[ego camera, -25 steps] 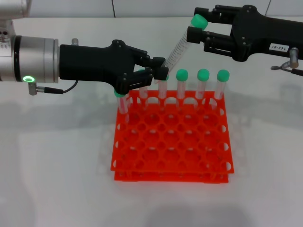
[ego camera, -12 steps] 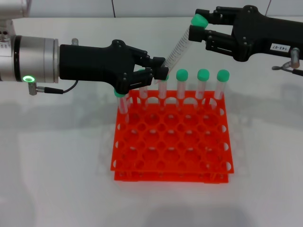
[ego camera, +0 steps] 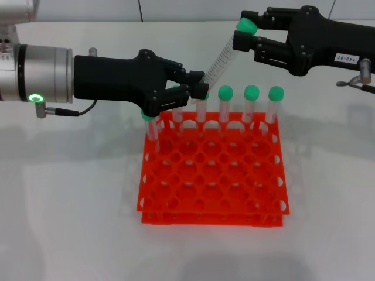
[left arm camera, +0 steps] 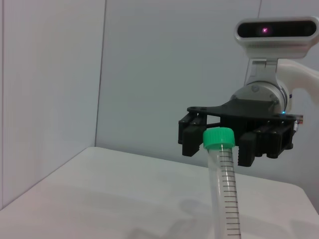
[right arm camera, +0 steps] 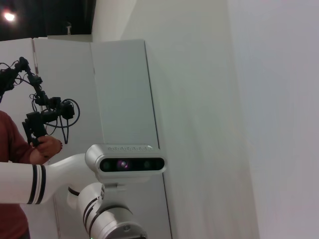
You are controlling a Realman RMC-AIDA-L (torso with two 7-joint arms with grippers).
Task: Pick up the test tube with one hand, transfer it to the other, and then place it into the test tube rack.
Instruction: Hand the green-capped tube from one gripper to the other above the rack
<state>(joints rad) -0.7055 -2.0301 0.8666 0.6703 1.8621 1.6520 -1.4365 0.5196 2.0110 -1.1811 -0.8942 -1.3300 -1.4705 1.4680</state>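
Observation:
The test tube [ego camera: 221, 58] is tilted above the back of the orange-red rack [ego camera: 211, 218], green cap uppermost. My left gripper [ego camera: 199, 89], unlabelled with a green ring light, is shut on the tube's lower end. My right gripper [ego camera: 242, 29], with the white label, is open, its fingers lying close on either side of the green cap. In the left wrist view the tube [left arm camera: 223, 194] rises in front of the right gripper's fingers [left arm camera: 192, 140], with a small gap beside the cap. The right wrist view shows none of these.
Several other green-capped tubes [ego camera: 251, 99] stand in the rack's back row, some partly hidden behind my left gripper. The rack stands on a white table [ego camera: 70, 205]. The right wrist view shows a wall, my left arm's wrist camera [right arm camera: 132, 164] and a person's arm.
The right gripper's lower finger has crept slightly closer to the cap. The left gripper and the tube have not moved.

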